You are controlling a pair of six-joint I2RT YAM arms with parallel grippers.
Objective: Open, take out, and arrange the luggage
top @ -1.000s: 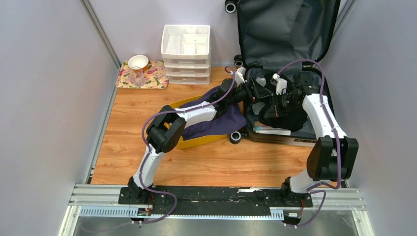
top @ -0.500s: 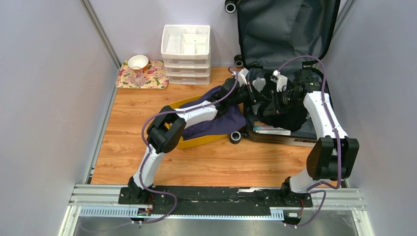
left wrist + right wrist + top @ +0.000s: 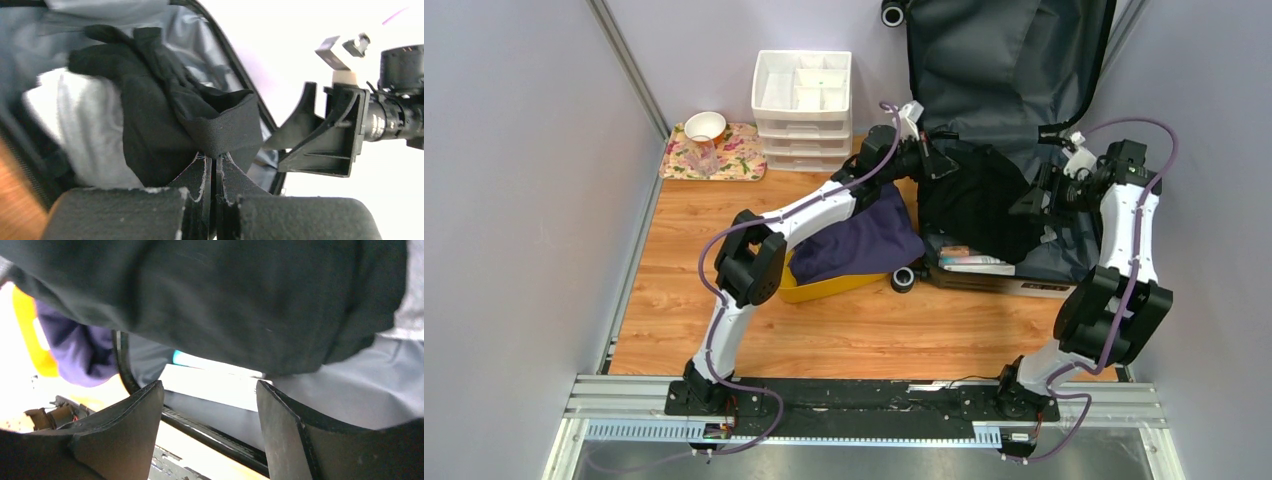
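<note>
luggage (image 3: 1009,70) open w/ grey lining; L jaws pinch black garment (image 3: 974,200), R jaws spread.

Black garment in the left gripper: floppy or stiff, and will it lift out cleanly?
Probably floppy: the black garment hangs in folds from the left gripper, pinched by a hem. Likely light, since one pinch holds it up. It may drag, as its lower part looks to rest in the luggage; the right gripper is open, not gripping it.
</note>
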